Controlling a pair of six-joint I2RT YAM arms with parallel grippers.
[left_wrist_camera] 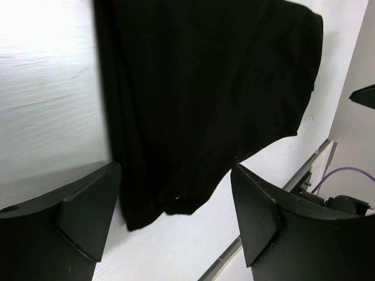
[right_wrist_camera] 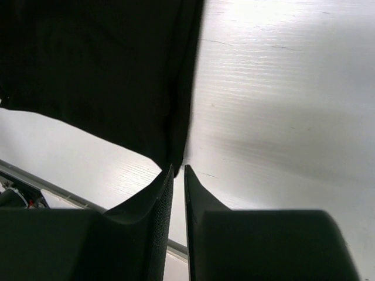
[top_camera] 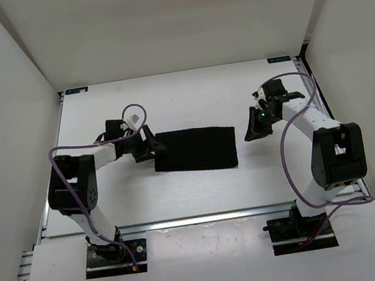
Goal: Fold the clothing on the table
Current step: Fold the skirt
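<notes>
The black clothing (top_camera: 196, 150) lies as a flat, folded rectangle in the middle of the white table (top_camera: 168, 101). My left gripper (top_camera: 155, 145) sits at its left end, open wide. In the left wrist view the clothing (left_wrist_camera: 205, 88) fills the space ahead, and its near corner lies between the spread fingers (left_wrist_camera: 88, 211) of the left gripper (left_wrist_camera: 176, 170) without touching them. My right gripper (top_camera: 252, 131) hovers just off the right end. In the right wrist view its jaws (right_wrist_camera: 179, 168) stand a narrow slit apart, empty, with the clothing's corner (right_wrist_camera: 99, 64) just beyond the tips.
White walls enclose the table on three sides. A silver metal rail (top_camera: 205, 217) runs along the near edge, with both arm bases on its near side. The rail (left_wrist_camera: 316, 158) and a purple cable (left_wrist_camera: 345, 172) also show in the left wrist view.
</notes>
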